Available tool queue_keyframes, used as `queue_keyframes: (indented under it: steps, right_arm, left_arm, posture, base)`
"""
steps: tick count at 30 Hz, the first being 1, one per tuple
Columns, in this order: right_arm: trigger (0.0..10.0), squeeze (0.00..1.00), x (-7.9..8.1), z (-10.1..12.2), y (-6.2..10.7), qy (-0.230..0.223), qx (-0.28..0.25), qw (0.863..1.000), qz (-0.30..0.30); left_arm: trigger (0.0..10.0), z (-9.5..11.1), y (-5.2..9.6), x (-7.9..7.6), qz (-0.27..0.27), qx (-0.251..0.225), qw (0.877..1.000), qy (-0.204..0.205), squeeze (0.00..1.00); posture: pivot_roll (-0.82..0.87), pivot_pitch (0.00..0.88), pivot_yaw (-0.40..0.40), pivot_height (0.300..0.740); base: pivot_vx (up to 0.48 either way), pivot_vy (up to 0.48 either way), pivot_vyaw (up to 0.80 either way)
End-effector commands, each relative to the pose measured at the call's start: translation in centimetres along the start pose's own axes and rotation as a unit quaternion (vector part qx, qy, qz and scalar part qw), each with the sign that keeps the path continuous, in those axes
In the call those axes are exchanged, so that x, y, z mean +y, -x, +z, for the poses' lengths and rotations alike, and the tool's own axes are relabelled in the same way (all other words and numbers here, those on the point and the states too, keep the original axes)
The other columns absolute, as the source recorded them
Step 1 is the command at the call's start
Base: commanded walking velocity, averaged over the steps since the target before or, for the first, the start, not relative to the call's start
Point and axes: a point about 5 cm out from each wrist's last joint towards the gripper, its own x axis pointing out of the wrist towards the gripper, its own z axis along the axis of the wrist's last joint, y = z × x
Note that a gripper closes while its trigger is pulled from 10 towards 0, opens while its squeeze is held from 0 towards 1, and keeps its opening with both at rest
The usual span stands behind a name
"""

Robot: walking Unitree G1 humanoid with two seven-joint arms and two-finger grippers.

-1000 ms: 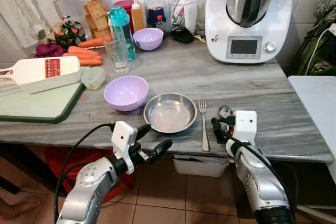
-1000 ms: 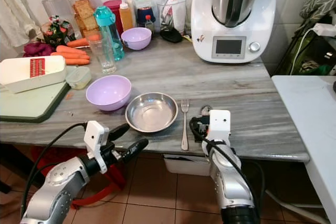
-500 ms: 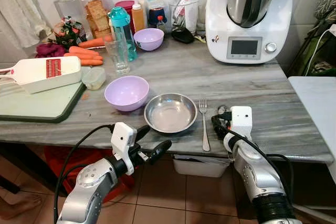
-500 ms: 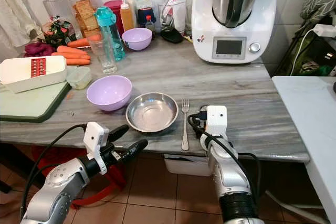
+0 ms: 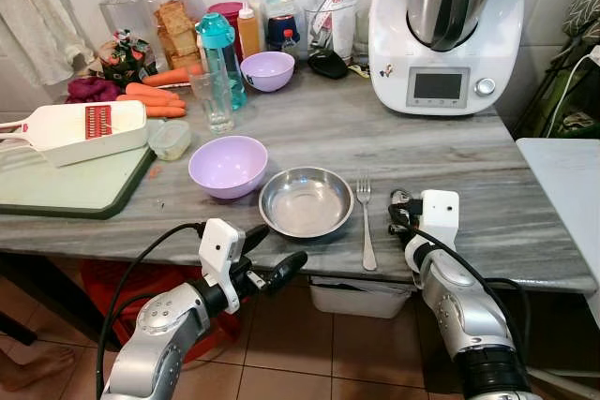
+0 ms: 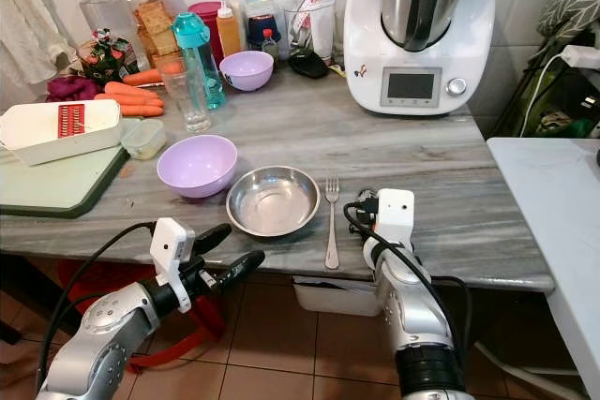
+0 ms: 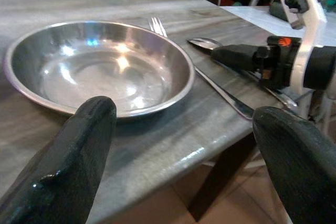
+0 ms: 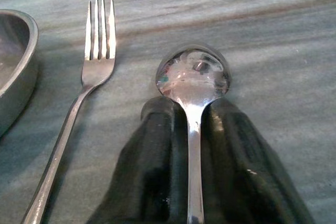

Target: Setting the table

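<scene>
Fingers (image 8: 152, 171) of the right gripper (image 8: 191, 129) are clamped on a spoon (image 8: 193, 77), whose bowl lies low over the counter (image 5: 450, 152) just beside a fork (image 5: 366, 222). The fork lies right of a steel bowl (image 5: 306, 201). The left gripper (image 5: 267, 255) hovers in front of the counter edge, fingers spread wide, holding nothing.

spoon (image 8: 192, 77) handle visible between the right gripper (image 8: 192, 129) fingers and cut off at frame edge; in head view its bowl mostly hidden behind the wrist camera block. fork (image 8: 79, 98) handle end cut by right wrist frame edge. steel bowl (image 8: 13, 66) only partly in frame there. left gripper (image 7: 178, 145) fingertips blurred and cropped in left wrist view. food processor (image 5: 445, 30) top cut off. labels on the back-row jars (image 5: 169, 11) too small to read
</scene>
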Motion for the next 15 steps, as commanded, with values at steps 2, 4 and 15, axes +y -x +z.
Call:
queue_keyframes:
  steps: [2, 4, 15]
  right_arm:
    - [0.0, 0.0, -0.6, -2.2, 0.4, -0.012, 0.049, 0.999, -0.016]
    - [0.0, 0.0, -0.5, -2.1, 0.4, -0.028, 0.043, 0.999, -0.014]
    - [0.0, 0.0, -0.2, -0.7, 0.6, -0.127, -0.017, 0.992, -0.014]
  left_arm:
    - [10.0, 0.3, 0.2, 0.0, -0.013, 0.003, 1.0, 0.0, 0.0]
    - [10.0, 0.3, 0.2, 0.0, -0.012, 0.004, 1.0, -0.001, 0.0]
    - [10.0, 0.3, 0.2, 0.0, -0.01, 0.005, 1.0, -0.001, 0.0]
  posture:
    - [0.01, 0.0, 0.085, 0.74]
    - [0.01, 0.0, 0.085, 0.74]
    - [0.01, 0.0, 0.088, 0.74]
  base:
    - [0.0, 0.0, 0.0]
    - [0.0, 0.0, 0.0]
    - [0.0, 0.0, 0.0]
